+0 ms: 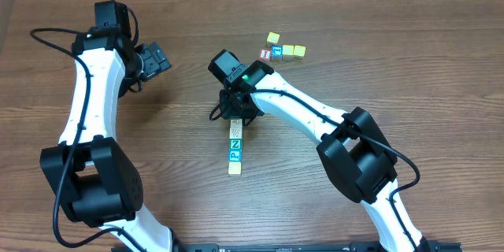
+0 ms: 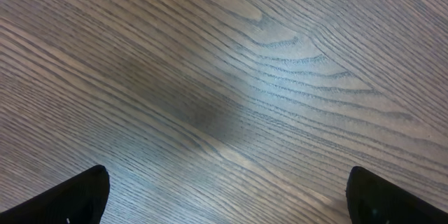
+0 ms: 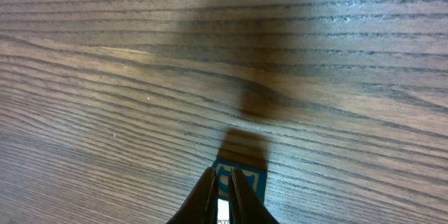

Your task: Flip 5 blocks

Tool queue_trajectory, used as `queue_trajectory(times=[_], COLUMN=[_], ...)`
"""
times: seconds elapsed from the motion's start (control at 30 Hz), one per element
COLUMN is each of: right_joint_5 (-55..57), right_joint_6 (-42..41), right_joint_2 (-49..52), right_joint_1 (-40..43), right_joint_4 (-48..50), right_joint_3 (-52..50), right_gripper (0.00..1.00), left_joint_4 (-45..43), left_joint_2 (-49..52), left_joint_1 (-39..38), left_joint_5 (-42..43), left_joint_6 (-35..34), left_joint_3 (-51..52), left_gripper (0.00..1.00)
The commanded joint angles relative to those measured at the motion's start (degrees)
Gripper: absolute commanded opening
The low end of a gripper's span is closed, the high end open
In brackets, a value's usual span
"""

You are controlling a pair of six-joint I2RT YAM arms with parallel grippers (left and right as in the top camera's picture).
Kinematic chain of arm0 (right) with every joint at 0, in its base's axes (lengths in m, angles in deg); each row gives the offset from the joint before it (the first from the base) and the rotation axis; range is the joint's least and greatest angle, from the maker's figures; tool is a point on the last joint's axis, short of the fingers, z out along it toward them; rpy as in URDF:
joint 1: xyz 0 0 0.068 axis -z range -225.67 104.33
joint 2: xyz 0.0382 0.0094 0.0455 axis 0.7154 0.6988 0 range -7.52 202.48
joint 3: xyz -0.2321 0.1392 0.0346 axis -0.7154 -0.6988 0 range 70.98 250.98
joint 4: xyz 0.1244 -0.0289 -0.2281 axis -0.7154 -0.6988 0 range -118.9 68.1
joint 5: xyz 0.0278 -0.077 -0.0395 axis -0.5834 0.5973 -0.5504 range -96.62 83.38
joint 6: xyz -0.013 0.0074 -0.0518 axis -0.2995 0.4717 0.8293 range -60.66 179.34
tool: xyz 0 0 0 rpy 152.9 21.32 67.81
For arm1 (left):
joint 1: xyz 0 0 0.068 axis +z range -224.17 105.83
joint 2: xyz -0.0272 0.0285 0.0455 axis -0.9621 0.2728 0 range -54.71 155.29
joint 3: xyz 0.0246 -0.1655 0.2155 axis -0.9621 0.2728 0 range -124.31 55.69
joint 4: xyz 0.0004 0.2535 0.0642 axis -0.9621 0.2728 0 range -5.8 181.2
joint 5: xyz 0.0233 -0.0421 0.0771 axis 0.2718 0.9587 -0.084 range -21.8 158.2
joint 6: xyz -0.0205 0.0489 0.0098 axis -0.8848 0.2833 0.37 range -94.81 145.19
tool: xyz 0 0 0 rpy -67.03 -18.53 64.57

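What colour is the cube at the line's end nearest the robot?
The end cube is pale yellow; overhead view.

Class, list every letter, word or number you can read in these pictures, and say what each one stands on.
"Z": white, on the green block in the column of blocks.
Teal block: a white "P".
Whitish block and pale yellow block: marks too faint to read.
Red-faced cube and blue-faced cube: marks too small to read.
Wrist views: nothing readable.

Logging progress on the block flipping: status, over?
Left gripper jaws wide, over table. Right gripper jaws nearly shut, at a teal block. Block row right by it; other cubes well clear.
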Motion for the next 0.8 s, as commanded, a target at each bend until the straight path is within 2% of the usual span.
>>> queue_trajectory(times=[0.0, 0.27, 0.33, 0.47, 0.5, 0.6, 0.77], right_joint_5=[1.5, 1.6, 1.6, 1.6, 1.5, 1.6, 1.5], right_joint_6=[1.6, 2.0, 3.3, 9.0, 10.8, 12.5, 12.5], right_joint_2=[0.0, -4.2, -5.4, -7.6, -7.9, -8.0, -8.0], right_joint_1=[1.3, 8.2, 10.6, 16.6, 19.3, 24.0, 30.9], right_joint_4=[-0.1, -4.9, -6.7, -10.9, -12.9, -16.1, -19.1], right_joint_3=[2.2, 9.0, 9.4, 9.4, 9.4, 9.4, 9.3], right_gripper=[0.10, 0.15, 0.26, 0.39, 0.47, 0.61, 0.77], left_joint_4=[-0.1, -0.1, -0.1, -0.1, -0.1, -0.1, -0.1], left_joint_2=[0.7, 0.7, 0.7, 0.7, 0.7, 0.7, 0.7], left_joint_1=[0.1, 0.1, 0.1, 0.1, 0.1, 0.1, 0.1], left_joint_5=[-0.9, -0.9, -0.9, -0.9, -0.9, -0.9, -0.9], left_joint_6=[0.0, 0.0, 0.0, 0.0, 0.0, 0.0, 0.0], left_joint_3=[-0.3, -0.3, -0.3, -0.3, -0.3, -0.3, -0.3], left_gripper=[1.00, 1.00, 1.00, 1.00, 1.00, 1.00, 1.00])
